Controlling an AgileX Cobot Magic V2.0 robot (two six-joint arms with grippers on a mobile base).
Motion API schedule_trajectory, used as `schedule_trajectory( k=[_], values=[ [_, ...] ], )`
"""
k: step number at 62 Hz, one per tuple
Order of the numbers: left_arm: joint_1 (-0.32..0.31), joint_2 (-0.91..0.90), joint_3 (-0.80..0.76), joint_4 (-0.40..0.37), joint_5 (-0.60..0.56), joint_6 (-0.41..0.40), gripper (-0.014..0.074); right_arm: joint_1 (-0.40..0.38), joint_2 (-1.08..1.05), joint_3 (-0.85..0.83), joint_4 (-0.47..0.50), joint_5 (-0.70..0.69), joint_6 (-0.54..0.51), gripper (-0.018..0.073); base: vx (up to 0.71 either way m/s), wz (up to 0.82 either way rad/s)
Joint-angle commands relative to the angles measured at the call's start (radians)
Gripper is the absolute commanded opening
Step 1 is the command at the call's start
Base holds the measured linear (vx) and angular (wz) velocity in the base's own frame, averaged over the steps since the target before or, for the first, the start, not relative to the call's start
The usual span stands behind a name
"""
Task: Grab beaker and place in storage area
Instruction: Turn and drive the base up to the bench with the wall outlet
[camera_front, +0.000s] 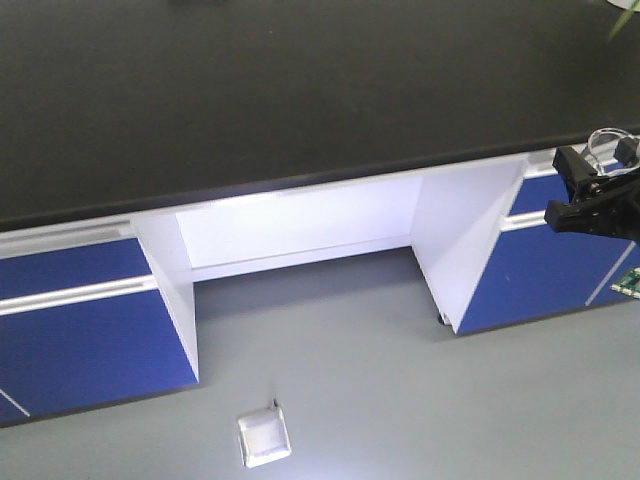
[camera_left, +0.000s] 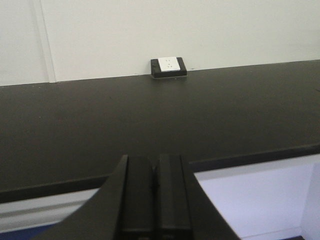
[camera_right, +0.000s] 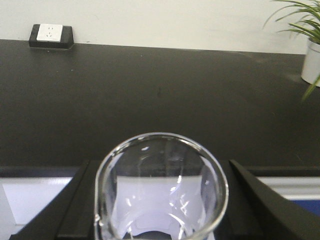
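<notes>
The beaker (camera_right: 160, 185), clear glass with a round rim, fills the bottom of the right wrist view between the two black fingers (camera_right: 75, 200) of my right gripper (camera_right: 160, 164), which is shut on it. In the front view that gripper (camera_front: 592, 197) hangs at the far right, level with the bench's front edge, with the beaker's rim (camera_front: 603, 140) showing above it. The storage area, a wide matte black benchtop (camera_front: 250, 90), lies ahead of it. My left gripper (camera_left: 156, 160) is shut with nothing in it, just short of the benchtop's front edge (camera_left: 150, 115).
A small black-and-white box (camera_left: 168, 67) sits at the benchtop's rear edge against the white wall. A potted plant (camera_right: 311, 55) stands at the back right. Blue cabinets (camera_front: 70, 330) flank a white knee recess (camera_front: 300, 230). A small white square item (camera_front: 263, 438) lies on the grey floor.
</notes>
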Motion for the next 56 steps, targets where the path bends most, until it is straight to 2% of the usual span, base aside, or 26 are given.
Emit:
schedule_trajectory(
  k=[1, 56],
  values=[
    [0.000, -0.015, -0.020, -0.001, -0.079, -0.010, -0.0006, -0.007, -0.022, -0.024, 0.003, -0.083, -0.003, -0.0001, 0.36, 0.14],
    [0.000, -0.015, -0.020, -0.001, -0.079, -0.010, -0.0006, -0.007, -0.006, -0.024, 0.003, -0.078, -0.003, -0.0001, 0.26, 0.15]
  ],
)
